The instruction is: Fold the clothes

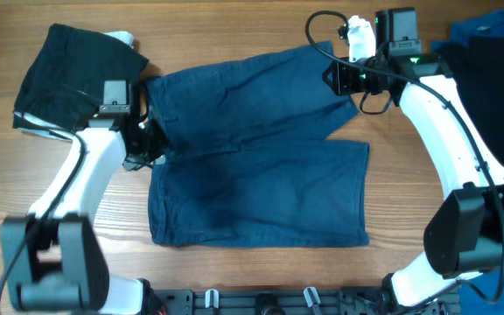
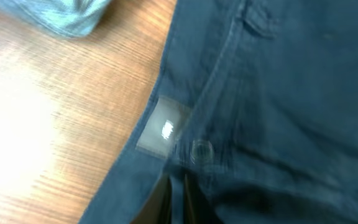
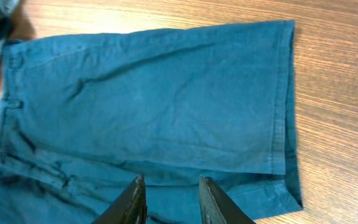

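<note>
Left tool [image 2: 176,186] almost closed, above waistband of navy shorts [image 1: 261,166], spread at centre of table [image 1: 261,26]. Right tool [image 3: 171,183] half open above upper leg hem, gripping nothing. Black garment [image 1: 73,70] upper left.

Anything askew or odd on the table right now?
Navy shorts lie unevenly: the upper leg splays at an angle toward the right pincer, so the hems don't line up. Pale fabric pokes out from under the black garment at upper left. No damage visible.
</note>
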### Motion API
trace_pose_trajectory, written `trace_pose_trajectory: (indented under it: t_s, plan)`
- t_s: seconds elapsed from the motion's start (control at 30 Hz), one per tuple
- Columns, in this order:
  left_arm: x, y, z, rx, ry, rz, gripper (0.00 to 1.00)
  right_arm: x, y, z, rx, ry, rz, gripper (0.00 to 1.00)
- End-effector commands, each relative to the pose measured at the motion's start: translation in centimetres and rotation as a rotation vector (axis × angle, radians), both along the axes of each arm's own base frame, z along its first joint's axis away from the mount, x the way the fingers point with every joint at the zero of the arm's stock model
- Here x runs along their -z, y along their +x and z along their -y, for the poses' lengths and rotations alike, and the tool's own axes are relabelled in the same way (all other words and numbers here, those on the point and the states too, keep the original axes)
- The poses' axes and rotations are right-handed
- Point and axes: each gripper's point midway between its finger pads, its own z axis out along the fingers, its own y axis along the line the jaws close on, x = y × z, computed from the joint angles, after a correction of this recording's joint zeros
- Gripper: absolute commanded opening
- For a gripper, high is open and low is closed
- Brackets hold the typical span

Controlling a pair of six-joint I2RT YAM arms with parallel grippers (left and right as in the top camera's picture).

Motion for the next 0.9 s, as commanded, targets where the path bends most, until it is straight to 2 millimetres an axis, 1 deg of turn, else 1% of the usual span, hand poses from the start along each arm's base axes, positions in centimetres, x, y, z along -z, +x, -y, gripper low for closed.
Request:
trace_pose_trajectory:
  t_s: [0.0,0.03,0.07,0.1,0.13,0.17,0.2,0.23,0.27,0.3,0.37,0.4,0.43,0.47,0.53,0.6,0.63,0.67,0.7,0.77,0.87]
  plan:
    - [3.4,0.4,0.1,0.028,-0.007,-0.061,0.07,4.7,0.4,0.5,-0.004,-0.053,-0.081,0.29]
    - [3.7,0.5,0.1,0.028,-0.006,-0.064,0.07,5.4,0.4,0.5,-0.005,-0.055,-0.097,0.29]
    - [4.0,0.7,0.1,0.028,-0.006,-0.063,0.08,6.8,0.5,0.5,-0.006,-0.058,-0.122,0.29]
    - [4.1,1.2,0.1,0.028,-0.006,-0.047,0.08,9.0,0.6,0.7,-0.001,-0.072,-0.162,0.29]
    - [4.1,1.5,0.1,0.028,-0.006,-0.036,0.08,10.4,0.6,1.3,0.027,-0.101,-0.19,0.27]
    - [4.1,1.7,0.1,0.028,-0.006,-0.027,0.09,11.4,0.4,1.8,0.059,-0.121,-0.22,0.25]
    - [4.1,2.0,0.1,0.028,-0.006,-0.015,0.1,12.7,0.0,2.6,0.123,-0.148,-0.272,0.2]
    - [4.1,2.1,0.1,0.029,-0.006,-0.011,0.11,13.5,-0.4,3.5,0.182,-0.182,-0.305,0.15]
    - [4.1,2.2,0.1,0.029,-0.006,-0.008,0.11,13.8,-0.8,4.9,0.249,-0.244,-0.326,0.15]
    - [4.1,2.4,0.1,0.029,-0.006,-0.001,0.1,13.9,-1.0,5.5,0.262,-0.276,-0.331,0.16]
    - [4.0,2.8,0.1,0.029,-0.006,0.018,0.09,14.2,-1.5,6.7,0.285,-0.343,-0.343,0.22]
    - [3.8,3.4,0.1,0.029,-0.006,0.042,0.08,14.2,-1.7,6.9,0.287,-0.354,-0.35,0.26]
    - [3.7,3.8,0.1,0.029,-0.005,0.061,0.08,14.2,-1.7,6.9,0.288,-0.354,-0.351,0.26]
    - [3.8,4.0,0.2,0.029,-0.005,0.068,0.08,14.2,-1.4,6.7,0.285,-0.34,-0.34,0.26]
    - [4.1,3.9,0.2,0.049,0.0,0.059,0.08,14.0,-1.0,5.4,0.249,-0.274,-0.333,0.27]
    - [4.6,3.7,0.2,0.053,0.0,0.042,0.08,13.9,-1.1,4.2,0.22,-0.208,-0.342,0.31]
    - [5.1,3.4,0.2,0.055,0.0,0.024,0.08,13.7,-1.1,3.2,0.197,-0.157,-0.349,0.38]
    - [5.4,3.2,0.3,0.057,0.0,0.012,0.08,13.7,-1.1,2.9,0.189,-0.138,-0.35,0.4]
    - [5.8,3.2,0.4,0.061,0.0,0.004,0.09,13.6,-0.9,2.8,0.188,-0.134,-0.341,0.45]
    - [6.0,3.2,0.8,0.071,0.0,0.004,0.09,13.5,-0.2,3.2,0.201,-0.154,-0.311,0.49]
    - [5.9,3.5,1.5,0.091,0.0,0.019,0.09,13.6,0.0,3.2,0.201,-0.151,-0.302,0.49]
